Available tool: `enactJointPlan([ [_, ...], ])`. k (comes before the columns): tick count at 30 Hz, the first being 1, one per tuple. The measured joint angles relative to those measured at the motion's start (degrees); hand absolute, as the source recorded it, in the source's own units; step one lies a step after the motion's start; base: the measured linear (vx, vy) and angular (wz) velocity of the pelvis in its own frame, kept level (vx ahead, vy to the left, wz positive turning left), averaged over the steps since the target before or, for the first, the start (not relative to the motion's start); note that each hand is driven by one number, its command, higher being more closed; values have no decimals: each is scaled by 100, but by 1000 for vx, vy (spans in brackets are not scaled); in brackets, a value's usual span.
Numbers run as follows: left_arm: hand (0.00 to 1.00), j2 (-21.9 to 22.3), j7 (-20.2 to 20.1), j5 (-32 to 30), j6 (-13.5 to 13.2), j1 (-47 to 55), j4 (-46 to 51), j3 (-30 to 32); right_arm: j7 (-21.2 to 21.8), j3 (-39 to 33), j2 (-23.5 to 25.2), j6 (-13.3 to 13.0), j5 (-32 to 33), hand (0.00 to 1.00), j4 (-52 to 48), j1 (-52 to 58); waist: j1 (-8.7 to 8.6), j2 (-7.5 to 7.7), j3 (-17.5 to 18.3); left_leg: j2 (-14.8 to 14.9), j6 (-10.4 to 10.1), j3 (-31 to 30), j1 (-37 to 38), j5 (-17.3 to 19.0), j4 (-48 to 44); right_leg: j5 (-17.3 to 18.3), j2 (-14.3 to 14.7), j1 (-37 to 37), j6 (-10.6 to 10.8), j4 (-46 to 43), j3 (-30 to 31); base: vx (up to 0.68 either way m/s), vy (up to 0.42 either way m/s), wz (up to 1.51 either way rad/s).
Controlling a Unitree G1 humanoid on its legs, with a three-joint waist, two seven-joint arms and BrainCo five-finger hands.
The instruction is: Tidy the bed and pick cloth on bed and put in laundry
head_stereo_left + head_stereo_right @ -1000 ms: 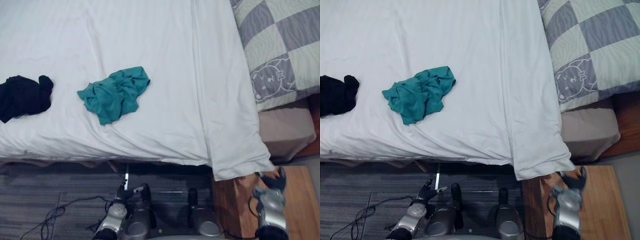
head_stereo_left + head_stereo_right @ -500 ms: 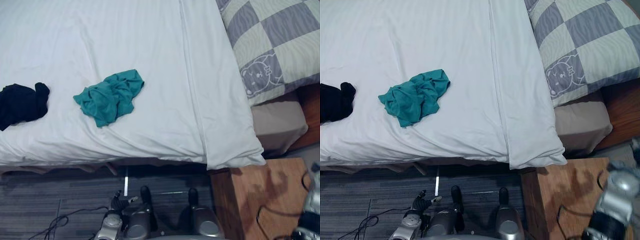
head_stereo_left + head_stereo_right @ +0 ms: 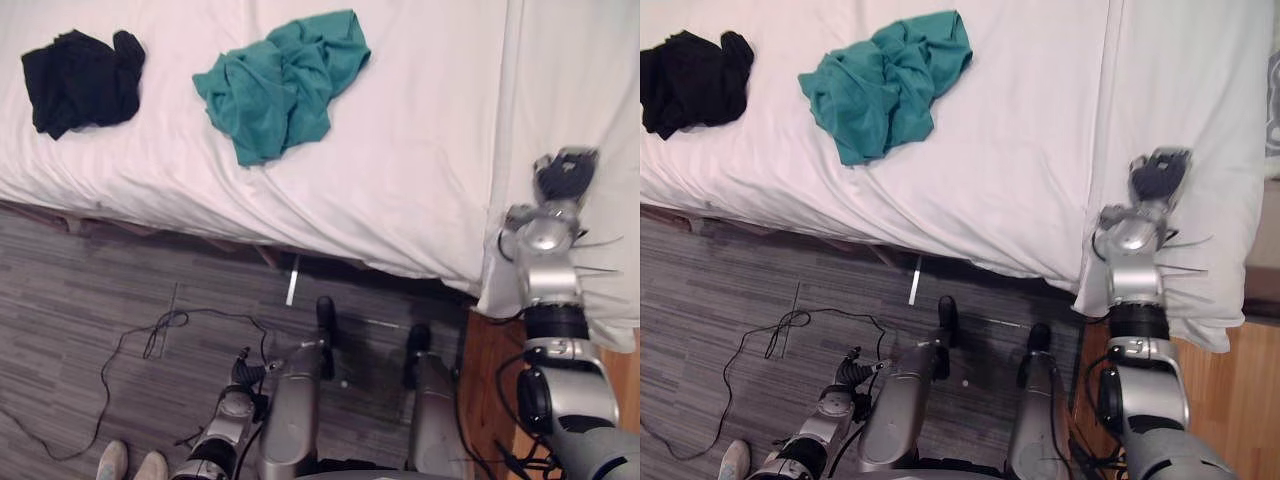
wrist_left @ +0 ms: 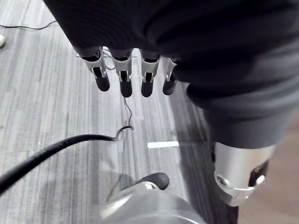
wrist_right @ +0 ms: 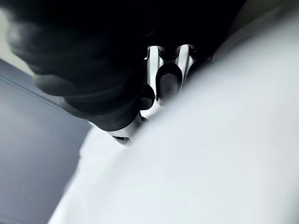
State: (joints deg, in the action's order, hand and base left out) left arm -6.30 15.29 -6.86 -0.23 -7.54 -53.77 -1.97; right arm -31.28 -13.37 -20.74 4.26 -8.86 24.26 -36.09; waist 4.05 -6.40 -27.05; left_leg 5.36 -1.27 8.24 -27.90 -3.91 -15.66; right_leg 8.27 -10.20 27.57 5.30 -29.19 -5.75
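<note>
Teal cloth (image 3: 282, 85) lies crumpled on the bed (image 3: 420, 180), with a black cloth (image 3: 82, 78) to its left. Your right hand (image 3: 562, 172) is over the duvet (image 3: 575, 70) at the near right, and its fingers are closed. Your left hand (image 4: 145, 70) hangs spread above the floor (image 3: 90, 300).

Place: a home bedroom | bed (image 3: 420, 200) in white sheets is filling the top of the frame | teal cloth (image 3: 285, 80) and black cloth (image 3: 85, 75) are lying crumpled on it, upper left | grey striped floor (image 3: 90, 300) is running below | wooden surface (image 3: 1240, 400) is showing lower right
</note>
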Motion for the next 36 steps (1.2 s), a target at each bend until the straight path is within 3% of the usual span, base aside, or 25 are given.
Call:
enactJointPlan([
  [6,0,-3,131,-11,141,2,88,241,-103,-45,679,-452,162,100,-437,1035,-74,151,-127,163,19,315,258,297,-253,93,19,-291,58,68,147,-14,-27,-17],
  [8,0,-109,136,-47,195,86,99,261,-14,-91,1022,-556,165,100,-428,1615,-197,356,-137,146,-24,334,679,263,27,38,42,-746,82,404,100,75,-52,-1],
  [9,0,-116,135,-52,214,110,120,265,33,-127,1089,-563,166,0,-410,1758,-204,396,-128,144,-40,348,781,250,104,22,57,-846,89,496,98,99,-50,-7],
  [12,0,-183,135,-53,218,384,283,272,421,-520,1489,-480,481,0,618,2644,-340,657,-1,35,-107,491,1448,29,882,-179,116,-1411,134,1201,131,143,-14,-15],
  [14,0,-183,122,-53,223,408,358,274,685,-752,1551,-208,606,0,1550,3107,-365,657,0,-42,-84,600,1584,-2,957,-316,53,-1593,152,1355,96,173,32,-5],
  [15,0,-197,104,-61,221,416,414,288,847,-870,1602,-40,613,0,2068,3374,-454,649,-2,64,69,1007,1552,276,738,-333,-53,-1673,156,1381,-21,147,46,34],
  [16,0,-181,84,-72,221,422,421,403,1024,-928,1706,107,608,0,2444,3674,-633,614,11,546,173,2084,1511,610,139,-344,-168,-1843,164,1432,-219,115,46,47],
  [18,0,-38,5,-144,208,400,416,444,1263,-966,1774,238,583,0,2822,4179,-797,585,16,1239,415,3513,1813,935,-698,-330,-326,-2116,185,1394,-379,160,172,35],
  [19,0,83,-82,-202,179,396,397,455,1467,-1094,1776,306,479,0,3075,4436,-837,570,39,1361,373,3730,1935,991,-1027,-262,-478,-2251,278,1199,-513,166,211,24],
  [21,0,150,-149,-293,95,400,461,496,1702,-1160,1847,342,325,0,3357,4688,-868,612,184,1084,371,3433,1879,984,-1117,-240,-743,-2421,304,1220,-875,150,219,85],
  [22,0,165,-169,-303,97,409,491,634,1841,-1242,1962,342,252,0,3548,4776,-906,710,398,766,148,3094,1589,967,-1179,-238,-1078,-2680,349,1564,-1221,136,241,131],
  [23,0,163,-164,-310,98,402,503,746,1903,-1290,2068,346,249,0,3570,4758,-958,826,421,844,321,3038,1445,1233,-1405,-326,-1180,-2770,534,1701,-1399,70,222,110],
  [24,0,126,-172,-370,107,431,489,970,1948,-1272,2114,320,246,0,3563,4669,-912,756,469,1317,363,2859,1246,1559,-1975,-365,-1190,-2818,597,1723,-1501,31,232,63],
  [25,0,106,-202,-430,124,496,424,1146,2030,-1257,2074,210,250,0,3482,4605,-900,774,534,1880,157,2229,930,1627,-2290,-389,-1258,-2845,639,1724,-1564,30,274,43],
  [26,0,100,-204,-458,121,527,419,1165,2031,-1254,2035,162,262,0,3483,4581,-886,760,574,2095,53,1911,811,1569,-2239,-418,-1310,-2864,692,1726,-1590,60,372,41],
  [27,0,94,-217,-491,98,545,425,1161,2030,-1254,1975,101,280,0,3496,4558,-824,750,595,2425,-259,1290,716,1367,-1868,-498,-1433,-2962,838,1729,-1616,120,476,39],
  [28,0,84,-204,-517,37,618,376,1113,2028,-1261,1893,73,356,0,3538,4550,-767,701,762,2588,-485,548,828,857,-929,-559,-1581,-3039,949,1698,-1630,151,533,32],
  [29,0,91,-191,-522,6,682,349,1098,2028,-1261,1856,67,389,0,3557,4543,-749,651,881,2588,-440,363,958,499,-537,-567,-1683,-3043,959,1697,-1605,186,650,14],
  [30,0,98,-160,-471,-50,747,309,1115,2026,-1294,1802,34,417,0,3608,4486,-732,726,944,2529,-1541,305,1081,-6,-505,-715,-1953,-3096,964,1737,-1552,155,748,-4],
  [31,0,-211,-58,-484,-66,560,288,1145,1919,-1497,2092,-14,442,0,3793,4319,-601,1182,980,2142,-1357,473,825,699,-1473,-1719,-2485,-3072,847,1892,-1497,134,763,-18],
  [32,0,-237,-22,-492,-72,547,237,1145,1921,-1518,2078,-15,444,0,3802,4314,-592,1198,994,2112,-1332,555,837,917,-1680,-2205,-2571,-3018,635,1939,-1459,68,820,-57],
  [33,0,-345,20,-499,-14,542,73,1154,1975,-1465,2067,-8,435,0,3792,4262,-538,1326,1058,2008,-1134,1091,1182,1204,-1765,-3155,-2842,-2727,198,1853,-1553,49,675,-88],
  [34,0,-366,79,-494,25,562,-18,1174,1970,-1397,2080,12,438,0,3760,4231,-512,1369,1084,1915,-1005,1401,1460,1259,-1653,-3050,-2947,-2425,-67,1348,-1713,94,885,-115],
  [35,0,-291,136,-497,41,683,3,1150,1961,-1228,2018,18,435,0,3749,4218,-514,1308,1091,1857,-919,1723,1833,1235,-1415,-2028,-2720,-2023,-184,390,-1800,118,729,-94],
  [36,0,-241,134,-497,40,829,20,1074,1940,-1011,2001,8,438,0,3714,4207,-592,1200,1138,1787,-789,1917,2094,1141,-1048,-1064,-2167,-1813,149,-371,-1943,115,663,-67],
])
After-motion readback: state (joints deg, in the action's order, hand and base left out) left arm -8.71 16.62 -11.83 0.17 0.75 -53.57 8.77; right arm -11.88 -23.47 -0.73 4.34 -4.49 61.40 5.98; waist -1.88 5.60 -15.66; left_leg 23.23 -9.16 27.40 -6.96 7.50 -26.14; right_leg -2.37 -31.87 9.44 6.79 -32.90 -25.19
